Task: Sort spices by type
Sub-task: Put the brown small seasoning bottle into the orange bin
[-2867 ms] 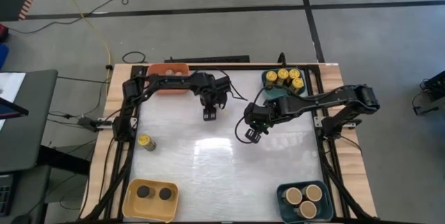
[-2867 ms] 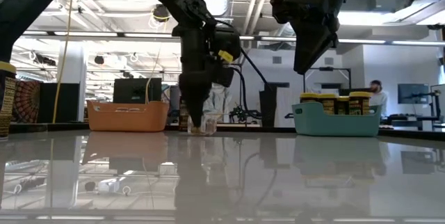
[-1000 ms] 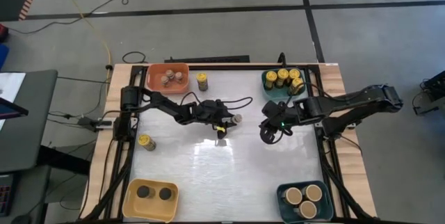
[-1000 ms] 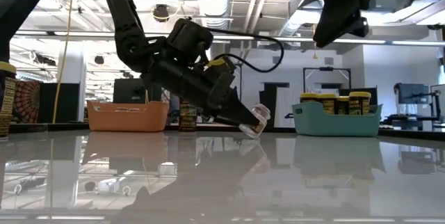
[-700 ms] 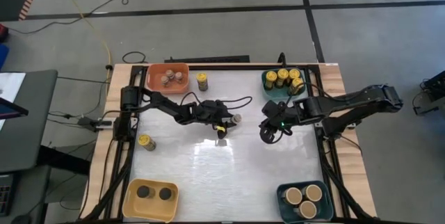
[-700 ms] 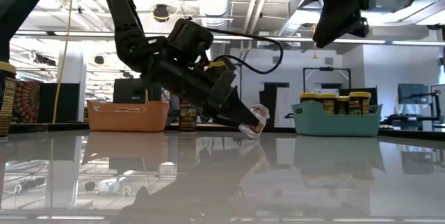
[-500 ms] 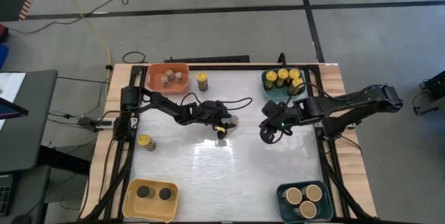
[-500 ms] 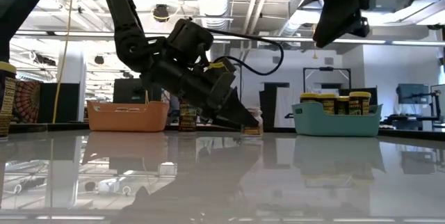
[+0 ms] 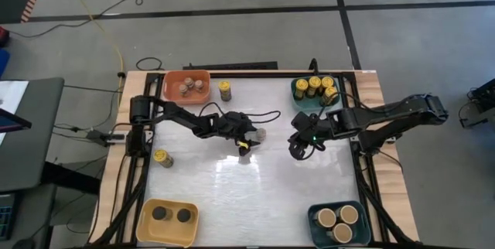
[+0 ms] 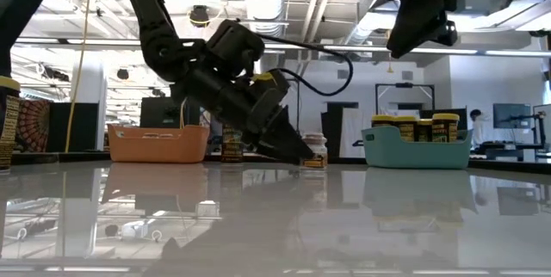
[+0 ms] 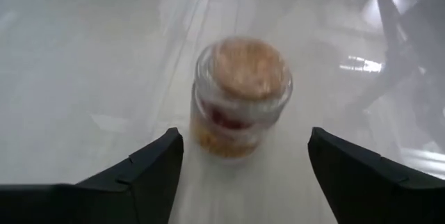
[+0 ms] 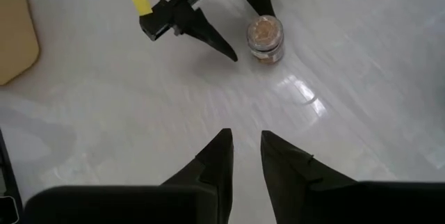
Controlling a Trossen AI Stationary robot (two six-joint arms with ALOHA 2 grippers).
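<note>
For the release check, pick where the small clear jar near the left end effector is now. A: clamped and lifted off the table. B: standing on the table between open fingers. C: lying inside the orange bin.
B: the small clear jar stands upright on the table, apart from both fingers of the left end effector.

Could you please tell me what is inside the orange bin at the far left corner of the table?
The orange bin holds three small grey-topped jars, seen from above. In the low view its wall hides them, so their labels cannot be seen.
</note>
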